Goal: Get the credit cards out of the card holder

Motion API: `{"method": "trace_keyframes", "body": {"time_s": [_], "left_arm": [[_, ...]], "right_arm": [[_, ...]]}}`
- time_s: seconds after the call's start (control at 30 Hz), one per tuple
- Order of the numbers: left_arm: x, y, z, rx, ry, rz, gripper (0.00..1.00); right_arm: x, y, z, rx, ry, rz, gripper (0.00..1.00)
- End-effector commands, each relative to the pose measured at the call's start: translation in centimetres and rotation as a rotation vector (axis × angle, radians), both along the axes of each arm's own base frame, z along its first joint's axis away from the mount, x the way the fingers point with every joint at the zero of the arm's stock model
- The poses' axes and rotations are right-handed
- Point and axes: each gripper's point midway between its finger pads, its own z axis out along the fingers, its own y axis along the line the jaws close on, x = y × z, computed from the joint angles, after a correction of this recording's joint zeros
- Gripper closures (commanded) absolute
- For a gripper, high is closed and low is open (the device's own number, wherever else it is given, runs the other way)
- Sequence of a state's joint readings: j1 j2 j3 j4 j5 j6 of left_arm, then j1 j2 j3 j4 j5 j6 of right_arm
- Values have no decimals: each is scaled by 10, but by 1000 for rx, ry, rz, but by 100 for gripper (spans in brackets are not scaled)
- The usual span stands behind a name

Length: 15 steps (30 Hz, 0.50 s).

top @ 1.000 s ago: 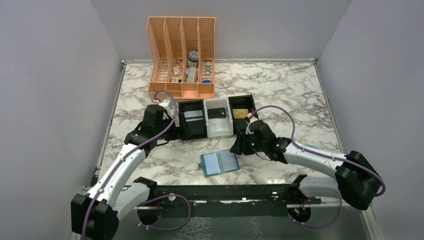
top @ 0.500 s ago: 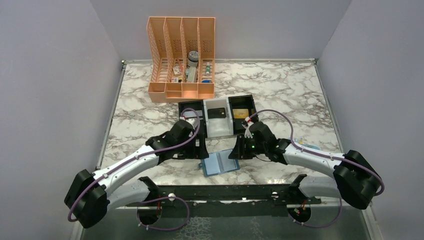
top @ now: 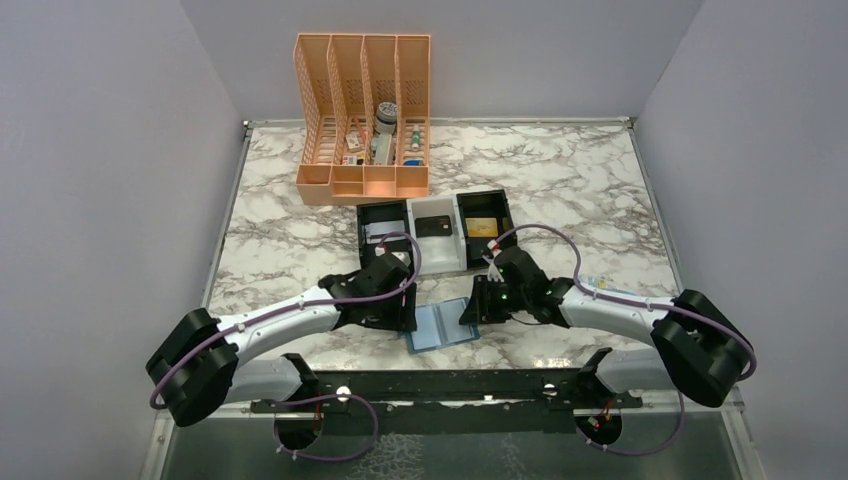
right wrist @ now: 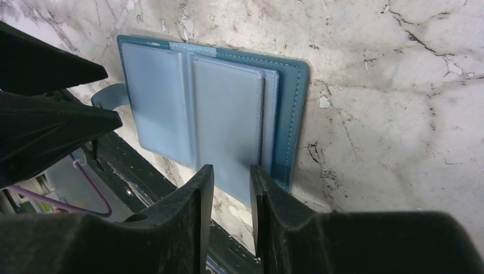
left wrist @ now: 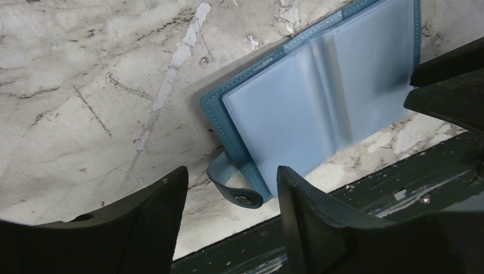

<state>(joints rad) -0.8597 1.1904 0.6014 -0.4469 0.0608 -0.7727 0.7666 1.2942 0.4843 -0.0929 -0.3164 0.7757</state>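
The left pincer (left wrist: 231, 180) is released, its jaws spread wide above the snap strap (left wrist: 237, 191) at the edge of the flat light-blue bifold card holder (top: 443, 325). The holder lies open, pockets up, on the white marble-patterned bench (top: 560, 170) by its near edge, between the two arms. Over its right panel the right pincer (right wrist: 229, 174) hangs released, jaws only a narrow slit apart. Whether cards sit in the pockets cannot be told.

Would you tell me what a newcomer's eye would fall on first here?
The flat light-blue bifold card holder lies open at the near edge of the marble table, flanked by the left hand and right hand. Behind it stand a black-and-white three-compartment tray and an orange slotted rack.
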Motion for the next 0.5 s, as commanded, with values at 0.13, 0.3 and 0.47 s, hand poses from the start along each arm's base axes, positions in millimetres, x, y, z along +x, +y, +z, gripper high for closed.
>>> {"method": "trace_keyframes", "body": {"time_s": [0.13, 0.3, 0.47], "left_arm": [[8, 12, -16, 95, -41, 53, 51], [6, 10, -21, 102, -38, 36, 58], [5, 9, -24, 103, -38, 32, 63]], "right_arm": [[-6, 8, -4, 37, 29, 30, 75], [-7, 11, -1, 64, 36, 33, 78], [-9, 20, 6, 110, 46, 57, 78]]}}
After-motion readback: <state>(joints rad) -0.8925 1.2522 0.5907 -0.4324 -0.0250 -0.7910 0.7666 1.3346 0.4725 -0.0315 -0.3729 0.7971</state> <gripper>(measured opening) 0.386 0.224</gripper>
